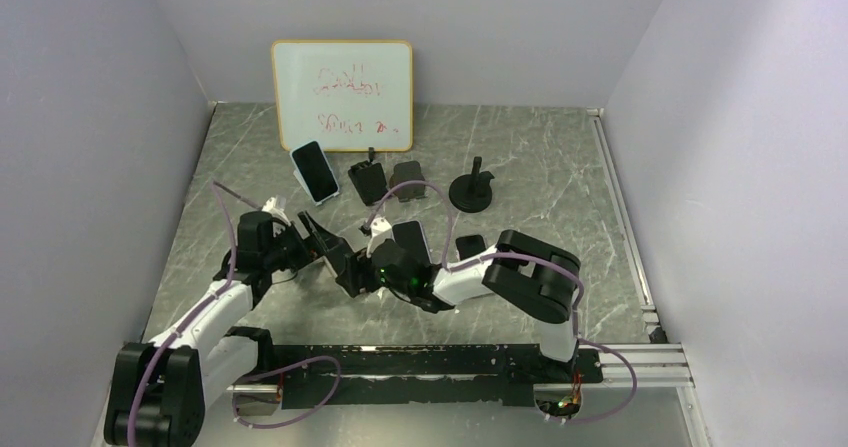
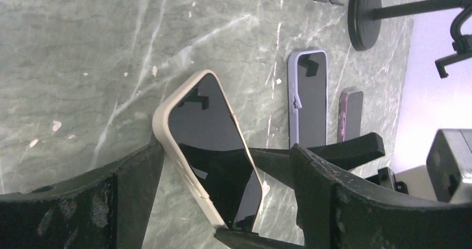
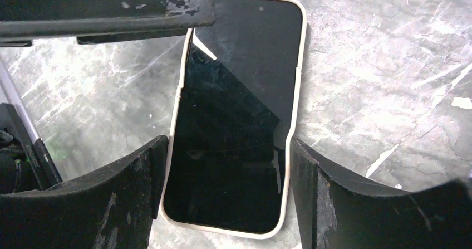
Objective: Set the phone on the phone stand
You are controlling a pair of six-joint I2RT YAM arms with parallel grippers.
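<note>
Lavender walls close in a grey-green marbled table point(image 1: 520, 147). At its back leans a whiteboard point(image 1: 342, 95) whose red scrawl we cannot read. From above, the two grippers crowd together and hide most of the beige-cased phone point(image 3: 239, 121). We cannot tell whether it rests on the table.

The right gripper point(image 3: 228, 143) is clamped across the phone's width, one finger on each long edge. The left gripper point(image 2: 227, 149) has its fingers apart around the same phone, which looks tilted. One finger touches the case near a corner; the other stands clear, with a right finger crossing the gap.

Beyond the left fingers a lavender-cased phone point(image 2: 308, 98) lies flat, with a darker phone point(image 2: 350, 115) just beside it. Farther out is a round-based stand point(image 2: 364, 15), its arm cut off by the frame.

We count four phones, including a light-cased phone point(image 1: 313, 171) leaning at the back. There are three stands. The dark stand point(image 1: 367, 180) and the neighbouring stand point(image 1: 408, 180) are too small to make out in detail.
</note>
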